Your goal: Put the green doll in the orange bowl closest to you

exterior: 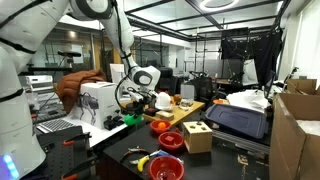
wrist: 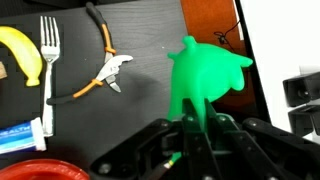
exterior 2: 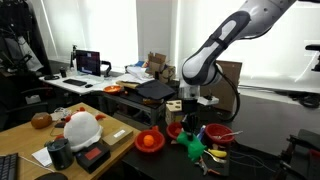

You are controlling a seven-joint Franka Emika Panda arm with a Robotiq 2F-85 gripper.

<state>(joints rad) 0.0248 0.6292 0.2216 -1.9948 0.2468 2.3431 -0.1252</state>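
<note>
The green doll (wrist: 207,68) is a bright green lumpy toy clamped between my gripper's (wrist: 195,120) fingers, held over the black table. In both exterior views it hangs under the gripper (exterior: 134,104) (exterior 2: 190,124), as a green shape (exterior: 131,119) (exterior 2: 190,144). The orange bowl (exterior: 167,168), the largest looking, sits at the near end of the black table, apart from the doll. A red-orange rim (wrist: 45,170) shows at the wrist view's lower left; I cannot tell which bowl it is.
Two smaller red-orange bowls (exterior: 172,140) (exterior: 160,126) sit further back; one holds a small orange lump (exterior 2: 150,141). A yellow banana (wrist: 20,50), a fork (wrist: 48,60) and orange-handled pliers (wrist: 105,70) lie on the table. A wooden block (exterior: 197,135) stands beside the bowls.
</note>
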